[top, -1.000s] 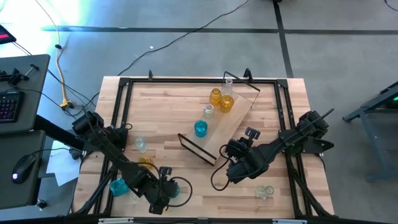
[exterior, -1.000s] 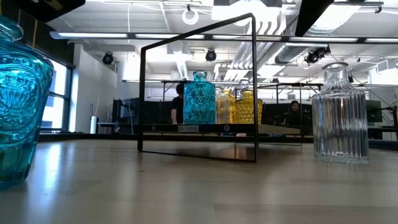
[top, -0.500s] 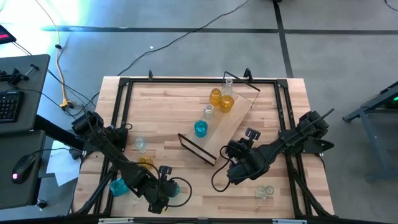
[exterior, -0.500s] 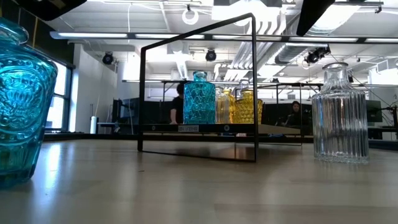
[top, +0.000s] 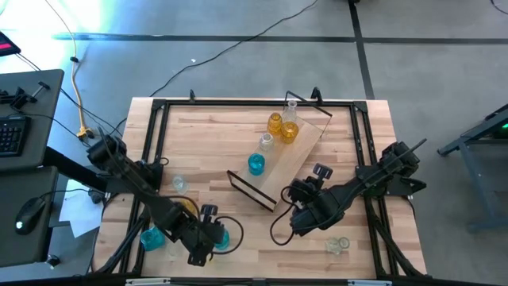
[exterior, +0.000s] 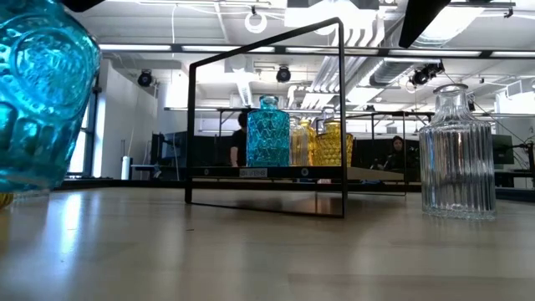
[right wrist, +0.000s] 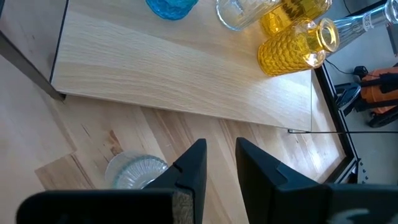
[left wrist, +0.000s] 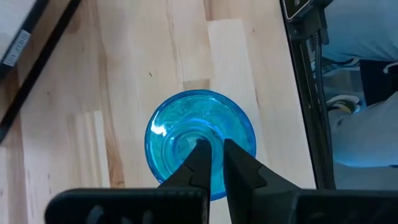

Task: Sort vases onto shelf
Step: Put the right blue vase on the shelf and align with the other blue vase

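My left gripper (top: pixel 213 240) hangs near the table's front left, shut on a teal-blue vase (top: pixel 223 237), which in the low view (exterior: pixel 38 92) is clear of the tabletop. The shelf (top: pixel 295 157) lies slantwise at mid-table and carries a teal vase (top: pixel 255 164), two clear ones (top: pixel 267 141) and two amber ones (top: pixel 275 123). My right gripper (right wrist: pixel 219 163) waits open near the shelf's front end, nothing between its fingers; a clear vase (right wrist: pixel 134 171) stands beside it. My left gripper has the teal vase by the rim of its mouth (left wrist: pixel 214 138), pinched between the two fingers; one finger (left wrist: pixel 199 157) seems to be inside the mouth and the other outside. The fingers come steeply from above. The vase hangs upright below them, lifted clear of the table.
More vases stand on the table at the left: a clear one (top: pixel 179 184), an amber one (top: pixel 186 206) and a teal one (top: pixel 151 237). A clear ribbed vase (top: pixel 337 245) stands front right. Black rails (top: pixel 238 104) frame the tabletop; the shelf's wire frame (exterior: pixel 267 117) stands at its end.
My left gripper has gone up with the teal vase, which stood on the table a second ago and now hangs clear of it, still upright. My right arm has kept still.
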Available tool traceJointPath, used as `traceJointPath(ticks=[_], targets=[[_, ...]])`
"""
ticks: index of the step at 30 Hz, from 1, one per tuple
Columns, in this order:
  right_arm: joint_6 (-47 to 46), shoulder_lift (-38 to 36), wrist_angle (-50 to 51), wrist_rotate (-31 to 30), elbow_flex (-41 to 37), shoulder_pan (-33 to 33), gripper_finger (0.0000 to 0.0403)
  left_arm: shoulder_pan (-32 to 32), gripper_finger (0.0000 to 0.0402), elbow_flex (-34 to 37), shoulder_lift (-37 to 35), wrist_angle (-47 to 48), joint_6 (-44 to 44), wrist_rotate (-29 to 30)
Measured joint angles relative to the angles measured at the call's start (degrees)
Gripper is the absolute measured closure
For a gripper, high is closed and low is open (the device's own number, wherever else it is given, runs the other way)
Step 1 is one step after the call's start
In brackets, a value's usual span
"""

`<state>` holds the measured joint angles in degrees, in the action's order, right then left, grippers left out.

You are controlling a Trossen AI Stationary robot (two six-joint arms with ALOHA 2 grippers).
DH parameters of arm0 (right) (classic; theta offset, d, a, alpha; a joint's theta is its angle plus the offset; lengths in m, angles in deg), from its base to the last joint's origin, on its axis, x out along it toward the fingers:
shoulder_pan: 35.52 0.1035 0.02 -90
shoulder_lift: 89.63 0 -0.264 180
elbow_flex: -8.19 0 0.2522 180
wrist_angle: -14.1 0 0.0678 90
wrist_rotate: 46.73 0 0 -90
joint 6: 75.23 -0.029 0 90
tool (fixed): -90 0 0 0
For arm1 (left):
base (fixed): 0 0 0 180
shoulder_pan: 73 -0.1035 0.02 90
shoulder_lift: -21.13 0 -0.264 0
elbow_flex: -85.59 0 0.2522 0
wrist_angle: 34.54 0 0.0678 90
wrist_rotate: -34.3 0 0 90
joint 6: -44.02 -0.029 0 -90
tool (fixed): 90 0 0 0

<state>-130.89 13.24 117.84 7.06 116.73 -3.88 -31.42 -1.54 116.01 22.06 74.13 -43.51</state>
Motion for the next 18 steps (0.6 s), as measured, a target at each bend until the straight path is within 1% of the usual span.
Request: traceJointPath(ticks=[10, 13, 18], targets=[[0.1, 0.0, 0.0, 0.0, 0.0, 0.0, 0.0336, -2.0, 0.0394, -0.8, -0.2, 1.8, -3.7, 0.0], [0.1, 0.0, 0.0, 0.0, 0.0, 0.0, 0.0336, -2.4, 0.0394, -4.4, -0.2, 5.4, -5.8, 1.1], [0.1, 0.0, 0.0, 0.0, 0.0, 0.0, 0.0336, -2.8, 0.0394, -12.8, -0.2, 12.4, -9.9, 5.5]])
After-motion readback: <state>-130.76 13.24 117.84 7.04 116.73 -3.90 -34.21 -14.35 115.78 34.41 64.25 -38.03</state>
